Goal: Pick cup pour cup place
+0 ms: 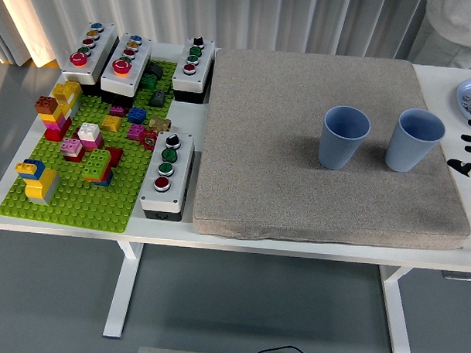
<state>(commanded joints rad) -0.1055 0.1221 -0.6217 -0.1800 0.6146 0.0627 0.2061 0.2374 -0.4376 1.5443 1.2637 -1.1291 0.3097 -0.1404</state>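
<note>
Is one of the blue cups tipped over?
No, the left blue cup and the right blue cup both stand upright on the grey mat.

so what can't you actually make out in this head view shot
- Right hand: only black fingertips enter at the right edge; the palm and arm are cut off.
- Left hand: not in view at all.
- Left ribbed blue plastic cup and right ribbed blue plastic cup: their contents are hidden by the camera angle.
- Pale blue plate: cropped by the right edge; the small items on it are too small to identify.
- Person at top right: only a pale patch of clothing shows.
</note>
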